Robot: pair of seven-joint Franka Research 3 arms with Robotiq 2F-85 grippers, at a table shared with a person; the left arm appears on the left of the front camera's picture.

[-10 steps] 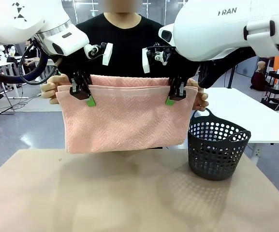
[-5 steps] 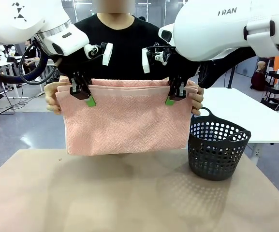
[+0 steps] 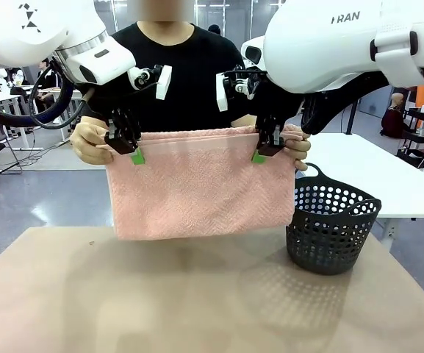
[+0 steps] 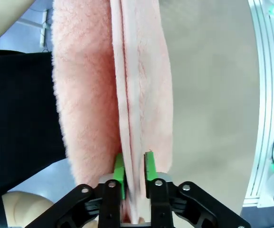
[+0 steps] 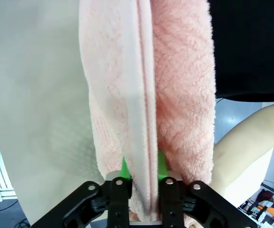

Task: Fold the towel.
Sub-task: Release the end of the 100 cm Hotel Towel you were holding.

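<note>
Two grippers up at the top hem now, and the towel (image 3: 200, 184) hangs between them in mid-air over the counter (image 3: 197, 309), a salmon-pink terry rectangle with a woven zigzag texture, doubled over so that several soft layers meet along its upper edge. The left gripper (image 3: 132, 151) points down at a slant at one end of that edge, the right gripper (image 3: 261, 151) at the other, both white arms arched in from above with wrists level. From the left wrist camera, the green pads (image 4: 119, 166) stand parted on either side of the stacked hems, loose rather than pinching; the right wrist camera gives the same, jaws apart astride the fluffy edge. Behind the cloth a person's hand (image 3: 87, 141) clutches one top corner and the other hand (image 3: 298, 151) clutches the opposite one. Off to the right arm's side sits a dark grey perforated basket (image 3: 333, 228), round and handled, just beside the hanging towel.
</note>
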